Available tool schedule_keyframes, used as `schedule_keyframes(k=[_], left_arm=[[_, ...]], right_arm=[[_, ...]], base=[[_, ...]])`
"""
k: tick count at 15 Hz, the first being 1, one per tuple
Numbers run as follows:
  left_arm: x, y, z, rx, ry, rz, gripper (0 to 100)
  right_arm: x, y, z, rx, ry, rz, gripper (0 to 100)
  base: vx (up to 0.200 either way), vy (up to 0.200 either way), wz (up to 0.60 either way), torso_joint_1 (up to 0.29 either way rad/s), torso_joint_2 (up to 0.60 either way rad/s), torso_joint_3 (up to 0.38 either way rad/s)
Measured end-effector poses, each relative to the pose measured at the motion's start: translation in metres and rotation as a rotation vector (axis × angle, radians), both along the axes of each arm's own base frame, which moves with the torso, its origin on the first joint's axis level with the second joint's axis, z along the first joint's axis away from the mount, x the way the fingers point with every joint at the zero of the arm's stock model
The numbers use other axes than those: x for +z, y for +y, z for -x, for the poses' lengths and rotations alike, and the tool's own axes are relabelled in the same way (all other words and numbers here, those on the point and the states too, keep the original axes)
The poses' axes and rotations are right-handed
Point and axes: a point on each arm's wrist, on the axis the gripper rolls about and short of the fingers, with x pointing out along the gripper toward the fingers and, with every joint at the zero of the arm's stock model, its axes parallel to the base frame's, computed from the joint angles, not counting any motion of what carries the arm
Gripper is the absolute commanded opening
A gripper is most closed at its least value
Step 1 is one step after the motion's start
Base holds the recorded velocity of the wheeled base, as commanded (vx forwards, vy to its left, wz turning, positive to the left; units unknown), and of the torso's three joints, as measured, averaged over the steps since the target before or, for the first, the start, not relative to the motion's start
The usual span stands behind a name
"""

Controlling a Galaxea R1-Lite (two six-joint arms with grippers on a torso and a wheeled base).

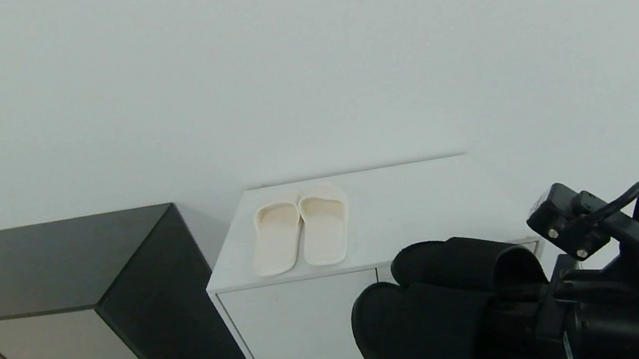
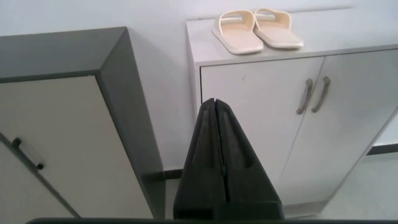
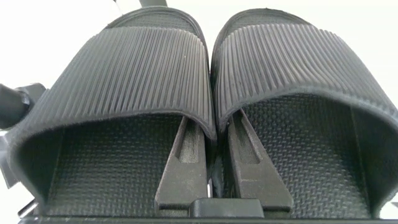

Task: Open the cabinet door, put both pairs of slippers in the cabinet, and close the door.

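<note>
A cream pair of slippers [image 1: 300, 228] [image 2: 258, 29] lies side by side on top of the white cabinet [image 1: 424, 202] [image 2: 261, 106]. Both cabinet doors are closed, with two grey handles [image 2: 313, 94] at the middle. A black pair of slippers [image 1: 440, 307] [image 3: 149, 81] hangs in the air in front of the cabinet's right part. My right gripper [image 3: 212, 124] has one finger inside each slipper and pinches their inner walls together. Lower down, in front of the cabinet's left door, my left gripper [image 2: 215, 102] is shut and empty.
A dark grey cabinet [image 1: 53, 263] [image 2: 62, 53] with beige doors stands close to the white cabinet's left side. A plain white wall runs behind both. Pale floor [image 2: 373, 186] shows in front of the white cabinet.
</note>
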Motion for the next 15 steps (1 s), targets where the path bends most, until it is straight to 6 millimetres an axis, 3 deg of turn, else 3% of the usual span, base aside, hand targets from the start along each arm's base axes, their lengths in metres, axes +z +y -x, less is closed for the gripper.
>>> schedule_keyframes(k=[4,12,15], left_arm=[[0.0,0.0,0.0,0.001,0.0,0.001,0],[0.0,0.0,0.0,0.003,0.0,0.01,0],[0.0,0.0,0.0,0.005,0.001,0.015,0]], right_arm=[[-0.001,0.003,-0.002,0.028,-0.007,-0.004,0],[-0.023,0.013,-0.005,0.05,0.015,0.022,0],[-0.025,0.014,-0.005,0.049,-0.002,0.004,0]], base=[[0.0,0.0,0.0,0.0,0.0,0.0],[0.0,0.0,0.0,0.0,0.0,0.0],[0.0,0.0,0.0,-0.118,0.26,0.139]])
